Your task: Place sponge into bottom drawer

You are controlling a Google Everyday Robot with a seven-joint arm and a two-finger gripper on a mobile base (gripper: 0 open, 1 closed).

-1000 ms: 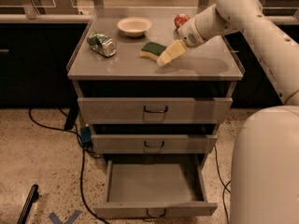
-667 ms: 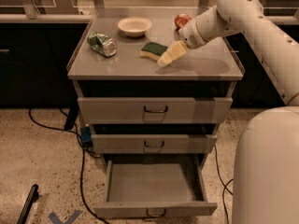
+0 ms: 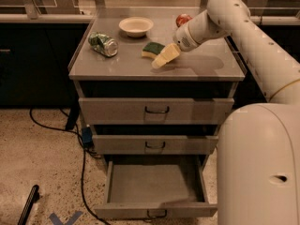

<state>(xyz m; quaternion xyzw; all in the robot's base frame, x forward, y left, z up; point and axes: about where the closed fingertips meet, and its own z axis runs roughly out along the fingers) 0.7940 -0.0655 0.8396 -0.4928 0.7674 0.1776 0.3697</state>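
Note:
The sponge [image 3: 151, 49], dark green over pale yellow, lies flat on the grey cabinet top [image 3: 206, 64], near the middle. My gripper [image 3: 165, 56] hangs low over the top, just to the right of the sponge and at its edge, slanting down to the left. I cannot tell whether it touches the sponge. The bottom drawer [image 3: 154, 184] is pulled out and its grey floor is bare.
A crushed green can [image 3: 104, 44] lies at the left of the top, a pale bowl [image 3: 136, 26] at the back and a red round object [image 3: 183, 19] behind my arm. The top drawer [image 3: 157, 110] and middle drawer [image 3: 154, 145] are shut. Cables [image 3: 84, 139] run down the cabinet's left side. My white body [image 3: 262, 168] fills the lower right.
My gripper has shifted slightly left and down toward the sponge. The sponge and the drawers have not moved.

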